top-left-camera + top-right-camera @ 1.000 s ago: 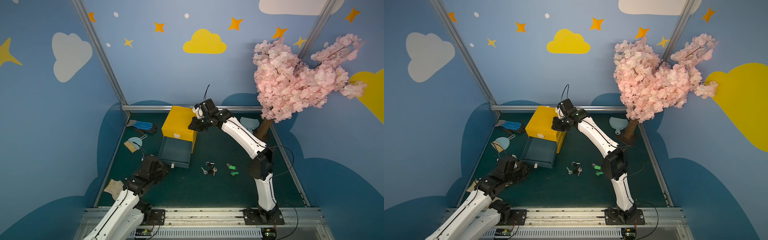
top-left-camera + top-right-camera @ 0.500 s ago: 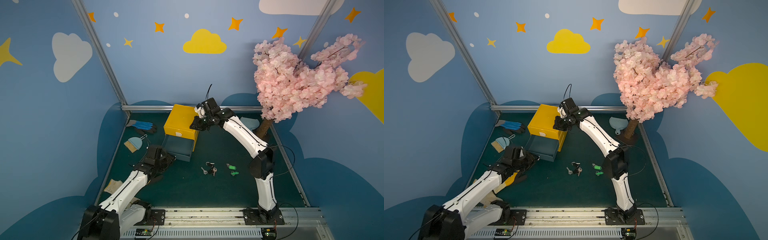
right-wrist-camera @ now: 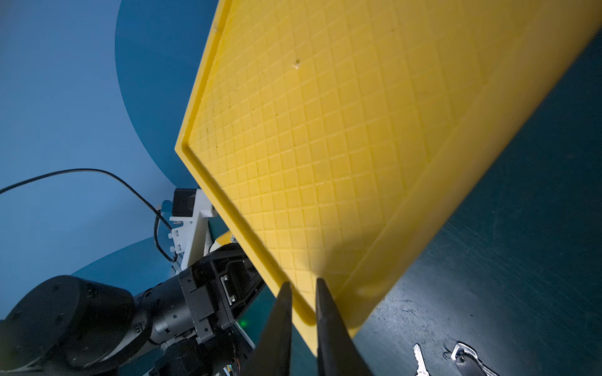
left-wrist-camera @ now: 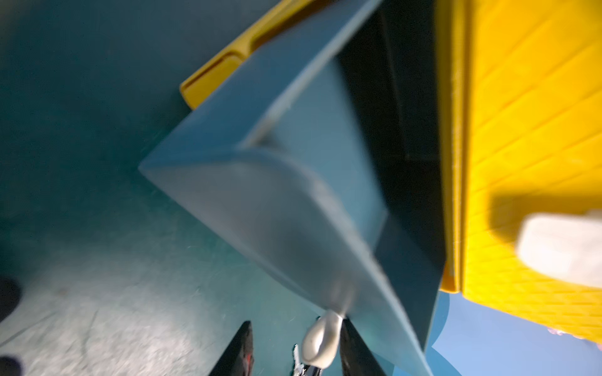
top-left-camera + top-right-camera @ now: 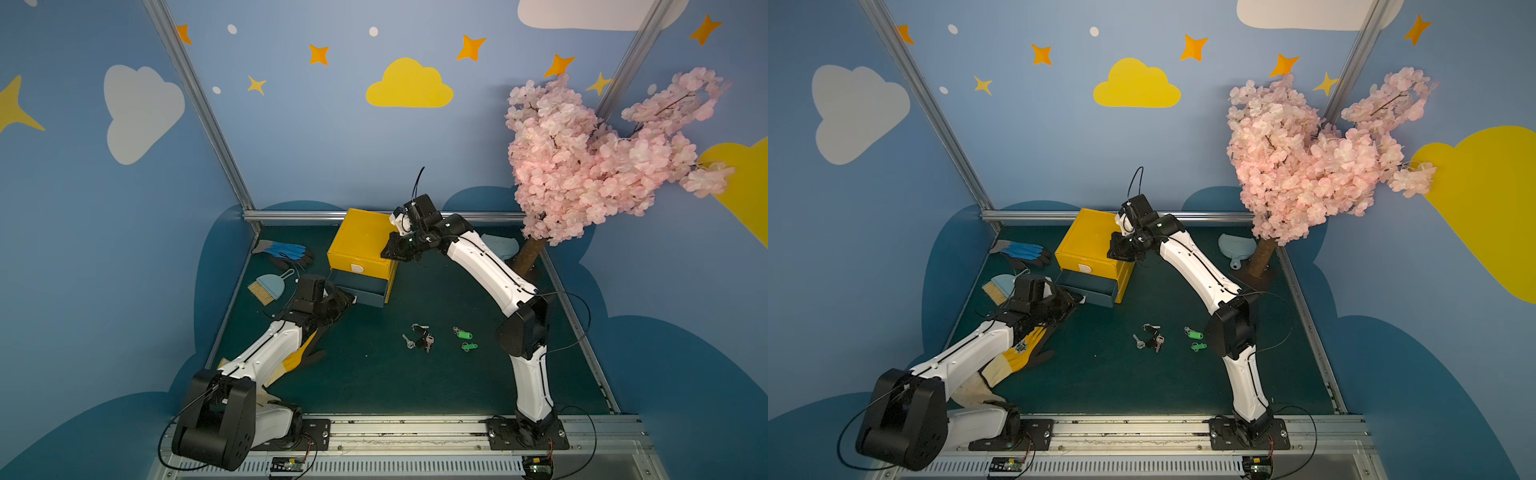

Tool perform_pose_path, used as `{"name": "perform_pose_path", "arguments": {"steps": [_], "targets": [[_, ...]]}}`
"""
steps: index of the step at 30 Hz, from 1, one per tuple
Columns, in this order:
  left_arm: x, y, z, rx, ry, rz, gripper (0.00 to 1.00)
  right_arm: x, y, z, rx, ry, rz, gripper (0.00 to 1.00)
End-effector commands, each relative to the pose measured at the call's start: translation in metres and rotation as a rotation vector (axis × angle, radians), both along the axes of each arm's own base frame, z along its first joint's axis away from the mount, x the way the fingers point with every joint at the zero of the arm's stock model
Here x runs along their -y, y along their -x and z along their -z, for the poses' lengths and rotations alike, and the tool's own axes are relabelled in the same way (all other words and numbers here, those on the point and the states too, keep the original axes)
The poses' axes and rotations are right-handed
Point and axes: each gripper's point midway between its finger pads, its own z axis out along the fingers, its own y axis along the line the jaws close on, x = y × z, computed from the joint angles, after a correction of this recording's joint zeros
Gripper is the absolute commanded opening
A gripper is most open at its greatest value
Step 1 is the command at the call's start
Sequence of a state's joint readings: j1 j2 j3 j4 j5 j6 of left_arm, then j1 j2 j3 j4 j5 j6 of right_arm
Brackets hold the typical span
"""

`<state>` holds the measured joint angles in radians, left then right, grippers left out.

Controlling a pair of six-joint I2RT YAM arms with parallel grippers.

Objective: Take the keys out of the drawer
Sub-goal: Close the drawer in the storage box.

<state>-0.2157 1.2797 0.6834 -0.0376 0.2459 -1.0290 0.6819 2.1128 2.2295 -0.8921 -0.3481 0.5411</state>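
The keys point(image 5: 419, 337) lie on the green mat in front of the yellow cabinet point(image 5: 361, 241), outside the drawer point(image 5: 359, 286); two green-tagged ones point(image 5: 463, 334) lie just to their right. Both top views show them point(image 5: 1149, 336). The blue-grey drawer stands partly out. My left gripper point(image 4: 296, 322) is open at the drawer front, the white knob point(image 4: 321, 338) between its fingers and against one of them. My right gripper point(image 3: 303, 282) is shut on the raised rim at a corner of the cabinet top point(image 3: 325, 146).
A blue glove point(image 5: 284, 251) and a small brush point(image 5: 266, 286) lie left of the cabinet. A yellow glove point(image 5: 299, 357) lies under my left arm. A pale blue dustpan point(image 5: 1235, 245) and a pink blossom tree point(image 5: 582, 166) stand at the back right.
My left arm has reached forward to the drawer front, and the drawer has slid some way into the cabinet. The right gripper has stayed on the cabinet top. The keys have not moved.
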Motion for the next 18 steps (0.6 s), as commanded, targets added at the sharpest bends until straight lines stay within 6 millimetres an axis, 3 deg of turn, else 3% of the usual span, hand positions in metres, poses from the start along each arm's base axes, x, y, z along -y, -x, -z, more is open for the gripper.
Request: {"name": "perform_pose_path", "arguments": {"steps": [1, 7, 18], "targets": [[0.001, -0.014, -0.019, 0.079, -0.006, 0.007, 0.45, 0.018, 0.0, 0.01, -0.023, 0.077, 0.027, 0.19], [-0.007, -0.022, -0.023, 0.115, -0.043, -0.027, 0.44, 0.027, 0.001, 0.009, 0.023, 0.117, 0.021, 0.19], [-0.017, -0.009, -0.024, 0.142, -0.035, -0.087, 0.4, 0.027, -0.006, 0.01, 0.087, 0.154, -0.015, 0.2]]}}
